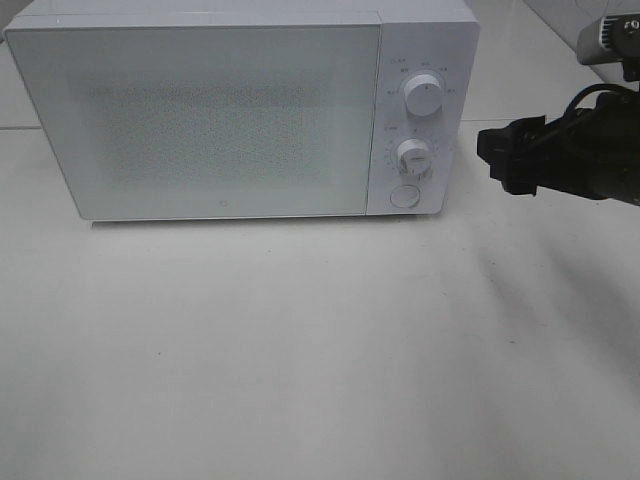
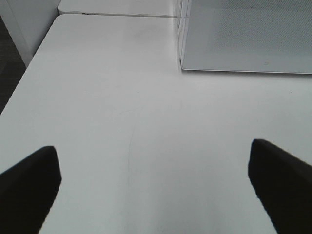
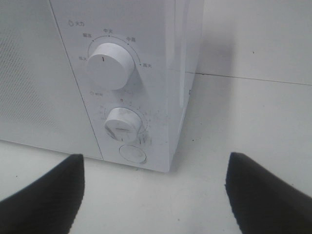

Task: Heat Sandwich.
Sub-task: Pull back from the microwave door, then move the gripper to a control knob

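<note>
Right gripper (image 3: 155,170) – spread wide, empty | beside microwave (image 1: 200,120) | left gripper (image 2: 152,161) – likewise

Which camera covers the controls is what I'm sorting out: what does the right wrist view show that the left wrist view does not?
Only the right wrist view: the microwave's upper knob, lower knob and round button. Only the left wrist view: the table's outer edge with dark floor beyond. Both: the microwave door, white table, and an open hand (left hand or right hand).
</note>
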You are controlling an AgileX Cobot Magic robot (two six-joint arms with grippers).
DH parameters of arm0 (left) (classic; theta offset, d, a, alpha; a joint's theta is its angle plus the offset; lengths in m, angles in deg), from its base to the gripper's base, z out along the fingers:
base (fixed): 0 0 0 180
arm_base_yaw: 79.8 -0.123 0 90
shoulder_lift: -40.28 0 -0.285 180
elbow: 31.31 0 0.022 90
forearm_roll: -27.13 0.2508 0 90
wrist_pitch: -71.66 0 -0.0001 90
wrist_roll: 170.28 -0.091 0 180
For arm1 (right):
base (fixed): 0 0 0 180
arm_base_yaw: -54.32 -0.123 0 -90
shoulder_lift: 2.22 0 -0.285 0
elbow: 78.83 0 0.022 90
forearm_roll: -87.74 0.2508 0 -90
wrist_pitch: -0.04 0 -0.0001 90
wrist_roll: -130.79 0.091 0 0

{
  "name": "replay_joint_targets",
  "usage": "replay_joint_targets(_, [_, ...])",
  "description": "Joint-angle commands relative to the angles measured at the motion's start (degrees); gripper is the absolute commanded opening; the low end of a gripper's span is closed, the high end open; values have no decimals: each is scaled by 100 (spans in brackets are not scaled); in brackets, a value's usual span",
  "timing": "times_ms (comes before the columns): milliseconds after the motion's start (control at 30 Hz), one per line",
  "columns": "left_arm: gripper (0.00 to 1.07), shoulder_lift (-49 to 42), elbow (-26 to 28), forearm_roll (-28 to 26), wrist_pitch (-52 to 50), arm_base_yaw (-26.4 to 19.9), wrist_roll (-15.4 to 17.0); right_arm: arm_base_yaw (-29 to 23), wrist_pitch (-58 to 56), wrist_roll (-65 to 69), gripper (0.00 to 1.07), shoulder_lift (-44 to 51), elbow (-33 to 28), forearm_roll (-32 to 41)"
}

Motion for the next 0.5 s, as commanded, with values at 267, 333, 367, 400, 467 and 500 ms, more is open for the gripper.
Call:
replay_joint_targets(267, [101,-149,-17,-34,-40,29,-6,-544,1409,-1220,76,-963,0,1667])
replay_joint_targets(333, [101,-149,-17,-34,-40,29,-6,-768,1782,-1220,76,-1261,0,1770])
replay_joint_targets(367, [101,-149,-17,-34,-40,29,-6,-768,1782,-1220,76,-1261,0,1770])
replay_joint_targets(400, [101,-149,-17,-34,-40,29,-6,-825,1868,-1220,76,-1341,0,1770])
replay_joint_targets(467, [101,-149,-17,-34,-40,29,-6,-1037,2194,-1220,76,-1604,0,1776])
replay_joint_targets(500, [101,-149,-17,-34,-40,29,-6,-1037,2194,-1220,76,-1604,0,1776])
